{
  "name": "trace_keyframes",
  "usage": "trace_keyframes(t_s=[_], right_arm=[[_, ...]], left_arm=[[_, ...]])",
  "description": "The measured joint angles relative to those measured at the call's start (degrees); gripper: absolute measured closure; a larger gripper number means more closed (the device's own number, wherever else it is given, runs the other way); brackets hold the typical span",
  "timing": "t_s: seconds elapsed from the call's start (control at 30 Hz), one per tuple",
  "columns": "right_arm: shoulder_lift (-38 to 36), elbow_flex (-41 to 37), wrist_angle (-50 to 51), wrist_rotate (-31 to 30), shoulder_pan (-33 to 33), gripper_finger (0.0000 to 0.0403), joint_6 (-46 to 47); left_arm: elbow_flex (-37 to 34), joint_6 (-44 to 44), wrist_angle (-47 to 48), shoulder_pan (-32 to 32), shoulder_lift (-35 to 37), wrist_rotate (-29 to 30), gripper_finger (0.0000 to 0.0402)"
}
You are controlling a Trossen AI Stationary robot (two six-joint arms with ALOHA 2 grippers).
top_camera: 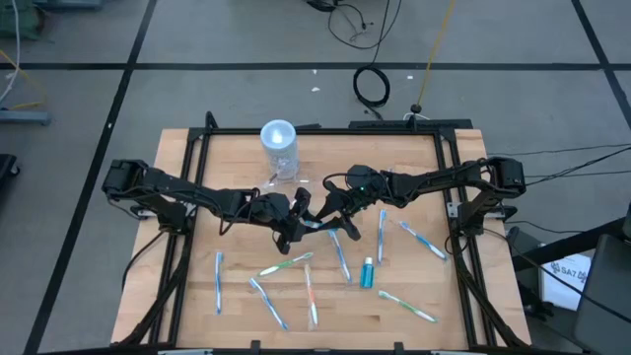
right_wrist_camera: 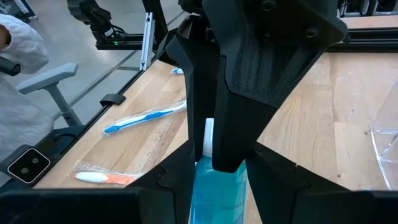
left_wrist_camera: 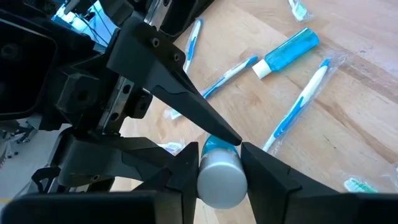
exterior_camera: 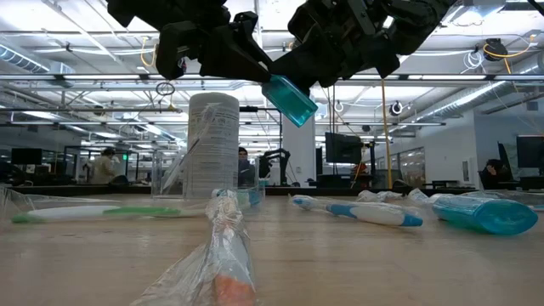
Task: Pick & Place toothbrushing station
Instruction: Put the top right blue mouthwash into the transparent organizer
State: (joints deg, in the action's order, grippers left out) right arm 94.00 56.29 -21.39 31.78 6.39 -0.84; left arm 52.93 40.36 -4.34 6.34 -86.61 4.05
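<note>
The toothbrushing station (top_camera: 279,148), a tall white cylinder with a pale round top, stands upright on its base at the table's far middle. It also shows in the low view (exterior_camera: 212,144). No gripper touches it. My left gripper (top_camera: 296,219) and my right gripper (top_camera: 321,217) meet at the table's middle, nearer than the station. Both are shut on one small teal tube with a white cap (exterior_camera: 289,99), which is held in the air between them. My left gripper pinches the tube's white cap end (left_wrist_camera: 219,180) between its two fingers, coming down at a slant from the table's left. The tube is lifted clear of the table and tilted. My right gripper pinches the tube's teal body (right_wrist_camera: 217,186) between its two fingers, coming from the table's right, with the fingers across the tube. The tube's flat end (exterior_camera: 299,109) slants downward, clear of the table.
Several wrapped toothbrushes (top_camera: 286,264) lie scattered over the near half of the table. A second teal tube (top_camera: 368,273) lies near the right of middle. Black frame rails (top_camera: 454,177) run along the table's edges. A person in white (right_wrist_camera: 18,74) sits beyond the table.
</note>
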Motion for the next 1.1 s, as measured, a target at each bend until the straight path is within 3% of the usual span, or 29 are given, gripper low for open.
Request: trace_keyframes(t_s=[0.27, 0.5, 0.7, 0.97, 1.1], right_arm=[[0.0, 0.0, 0.2, -0.4, 0.0, 0.0277, 0.2], [0.0, 0.0, 0.3, -0.4, 0.0, 0.0276, 0.2], [-0.1, 0.0, 0.1, -0.9, 0.0, 0.0246, 0.2], [-0.2, 0.0, 0.7, -8.1, 0.0, 0.0206, 0.2], [-0.2, 0.0, 2.5, -8.2, 0.5, 0.0202, 0.2]], left_arm=[[0.0, -1.5, 1.4, 0.5, 0.0, 0.5, 0.0311], [0.0, -1.2, 0.8, 1.3, 0.0, 0.8, 0.0303], [0.0, -1.5, 3.1, 1.3, 0.0, 0.6, 0.0301], [-0.1, -2.0, 4.0, 1.9, 0.0, 2.8, 0.0301], [-0.1, -8.7, 7.7, 2.3, 0.8, 5.6, 0.0301]])
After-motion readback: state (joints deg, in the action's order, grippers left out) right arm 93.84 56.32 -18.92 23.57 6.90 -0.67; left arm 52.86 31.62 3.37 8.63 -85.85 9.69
